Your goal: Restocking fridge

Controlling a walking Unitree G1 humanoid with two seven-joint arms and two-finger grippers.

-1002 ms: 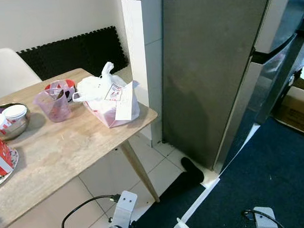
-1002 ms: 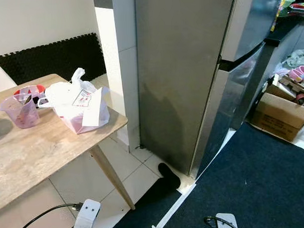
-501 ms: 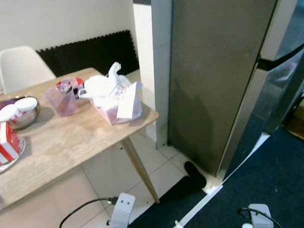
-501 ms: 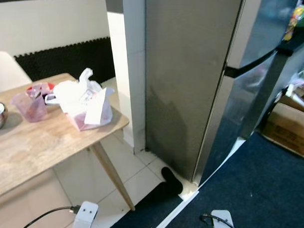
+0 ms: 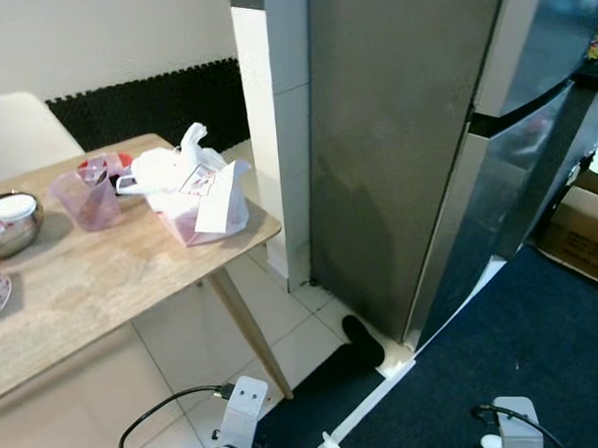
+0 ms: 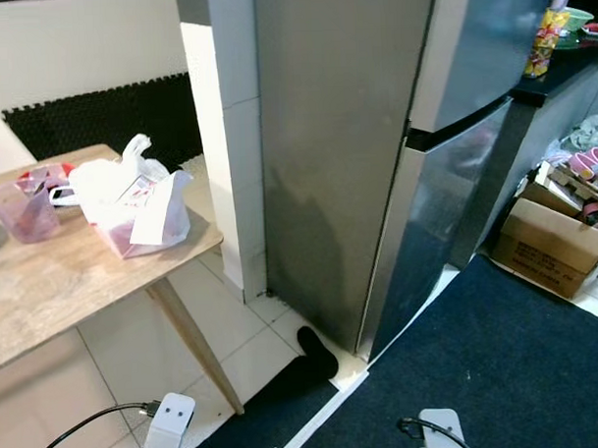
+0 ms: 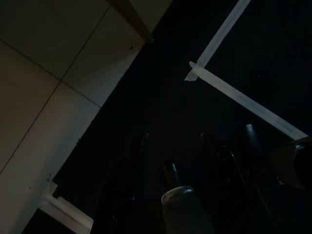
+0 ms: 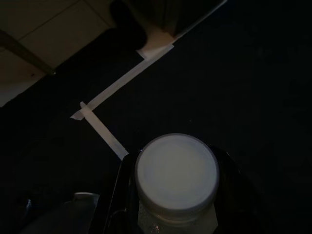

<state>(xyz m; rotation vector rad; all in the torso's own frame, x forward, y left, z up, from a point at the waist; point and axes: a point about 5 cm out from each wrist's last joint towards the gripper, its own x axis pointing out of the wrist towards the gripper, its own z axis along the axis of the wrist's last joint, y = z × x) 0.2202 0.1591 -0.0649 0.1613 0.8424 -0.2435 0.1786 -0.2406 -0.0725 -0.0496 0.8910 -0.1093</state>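
The tall grey fridge (image 5: 404,132) stands ahead with its side toward me and its two doors (image 6: 454,169) shut, facing right. In the right wrist view my right gripper (image 8: 176,195) is shut on a jar with a white lid (image 8: 176,176), held low over the dark blue carpet (image 8: 234,87). My left gripper (image 7: 175,151) hangs over the carpet's edge in a very dark picture. A pale rounded thing with a dark top (image 7: 178,204) sits close to that camera. Both wrists (image 5: 241,403) (image 5: 507,423) show at the bottom of the eye views.
A wooden table (image 5: 104,280) on my left holds a white plastic bag (image 5: 194,183), a pink measuring cup (image 5: 87,197) and a steel bowl (image 5: 9,219). A black sock-like thing (image 5: 360,342) lies by the fridge's corner. White tape (image 5: 369,408) edges the carpet. A cardboard box (image 6: 545,245) stands right.
The whole picture has shifted as the camera moved: the table and fridge sit further left and so does the box at the right. The things themselves have not moved.
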